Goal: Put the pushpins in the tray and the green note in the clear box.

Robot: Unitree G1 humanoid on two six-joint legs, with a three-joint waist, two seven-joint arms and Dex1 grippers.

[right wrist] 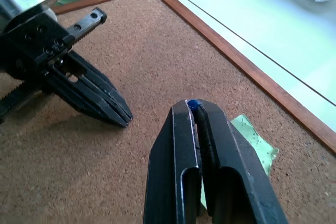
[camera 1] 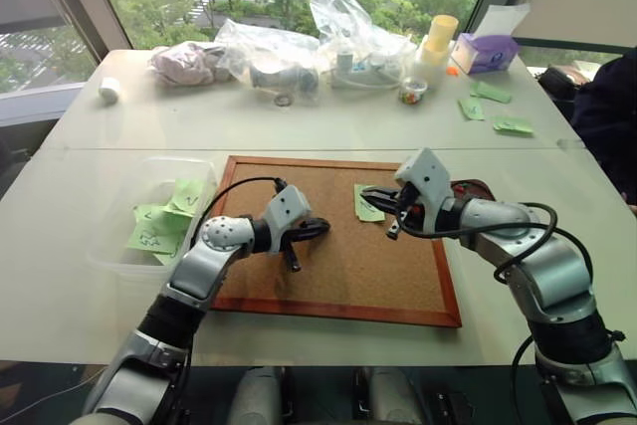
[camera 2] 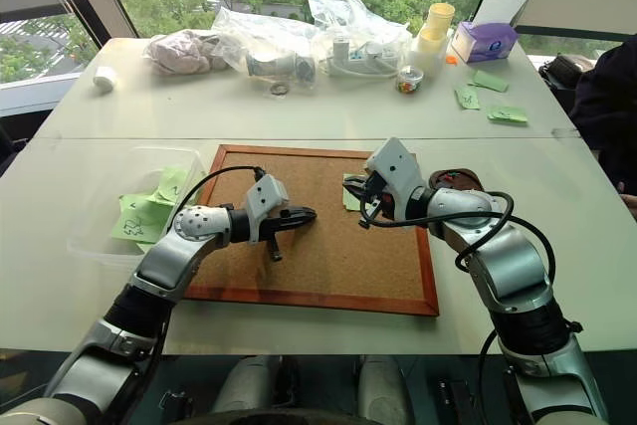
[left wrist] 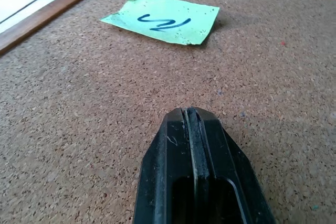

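Counting from the left of the cork board [camera 1: 338, 266]: I see one clear box [camera 1: 119, 246] just off its left edge, holding several green slips, one green note [left wrist: 165, 19] lying on the cork near the board's upper right part, and one dark brown tray [camera 2: 458, 181] just past the board's right edge, mostly hidden behind my right arm. One blue pushpin [right wrist: 193, 104] shows, pinched at the tips of my right gripper [right wrist: 195, 109], whose fingers are clamped together on it. Three more green slips lie on the table far beyond the board's right corner.

My left gripper [camera 1: 320, 228] reaches low over the board's middle, pointing right toward the note, fingers pressed together on nothing. My right arm bends in from the board's right side, its gripper raised above the note's edge and pointing left.
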